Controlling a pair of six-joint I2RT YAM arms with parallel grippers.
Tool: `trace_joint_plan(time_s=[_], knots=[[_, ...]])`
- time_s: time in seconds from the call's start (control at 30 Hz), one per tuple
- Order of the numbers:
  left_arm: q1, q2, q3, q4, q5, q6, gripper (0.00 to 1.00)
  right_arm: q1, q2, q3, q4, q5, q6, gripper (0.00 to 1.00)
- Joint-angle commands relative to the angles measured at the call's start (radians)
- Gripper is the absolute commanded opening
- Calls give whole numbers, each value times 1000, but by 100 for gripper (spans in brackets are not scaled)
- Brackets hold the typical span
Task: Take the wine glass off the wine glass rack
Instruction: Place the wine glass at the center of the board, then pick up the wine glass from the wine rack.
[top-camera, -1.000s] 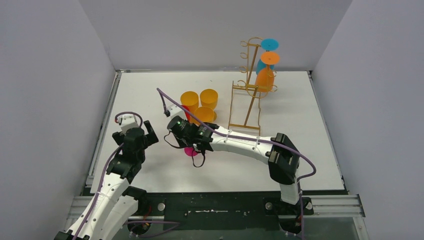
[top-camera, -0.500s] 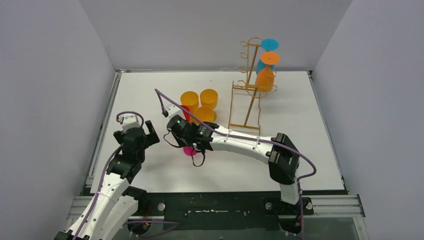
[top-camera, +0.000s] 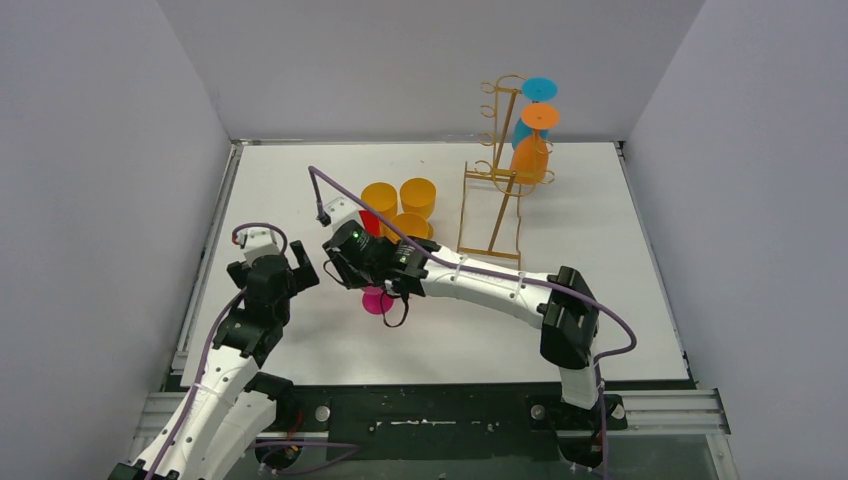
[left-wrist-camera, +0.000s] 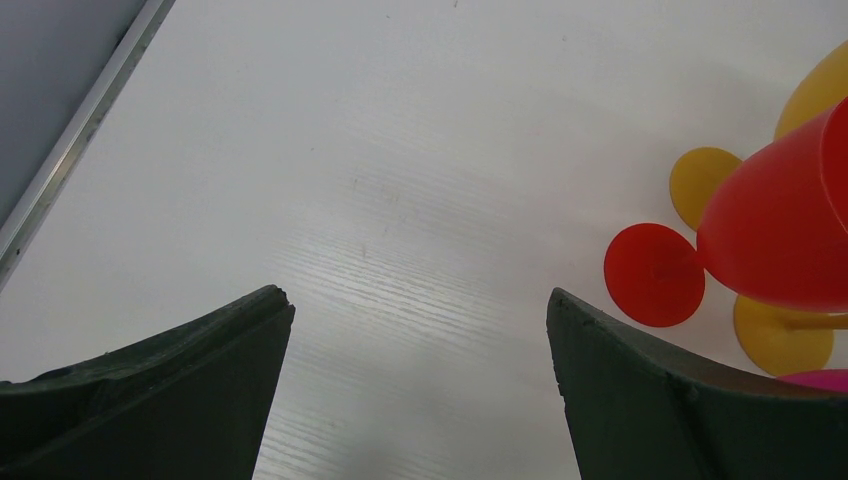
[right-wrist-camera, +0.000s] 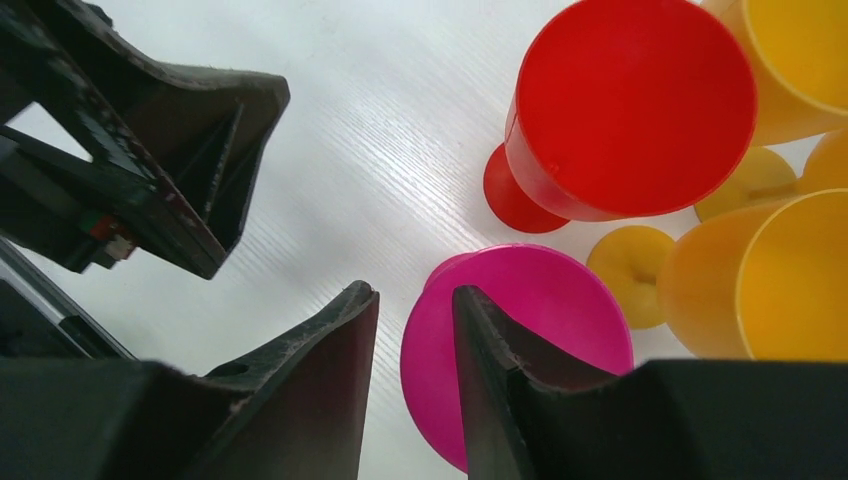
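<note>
The gold wire wine glass rack (top-camera: 497, 180) stands at the back right. An orange wine glass (top-camera: 532, 150) and a blue one (top-camera: 528, 125) hang on it upside down. A pink wine glass (top-camera: 378, 300) (right-wrist-camera: 540, 300) stands upright on the table in front of the arms. My right gripper (top-camera: 372, 283) (right-wrist-camera: 415, 290) hovers over its rim, open. One finger is inside the bowl and the other outside, with a gap around the wall. My left gripper (top-camera: 303, 268) (left-wrist-camera: 420, 300) stays wide open and empty, just left of the pink glass.
A red glass (top-camera: 370, 222) (right-wrist-camera: 630, 110) (left-wrist-camera: 780, 220) and three yellow-orange glasses (top-camera: 418, 195) stand upright in a cluster just behind the pink one. The left gripper's fingers (right-wrist-camera: 150, 150) lie close to the right gripper. Grey walls enclose the white table (top-camera: 600, 260).
The right gripper's jaws have parted from the pink glass wall, and the wrist has shifted slightly left and back. The pink glass stays standing. The left arm has not moved.
</note>
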Motion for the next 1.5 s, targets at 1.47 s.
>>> trace_joint_plan(time_s=[1.47], knots=[[-6,-35,34,39,16,1,97,-906,-1097,-932,-46,-142,371,68]])
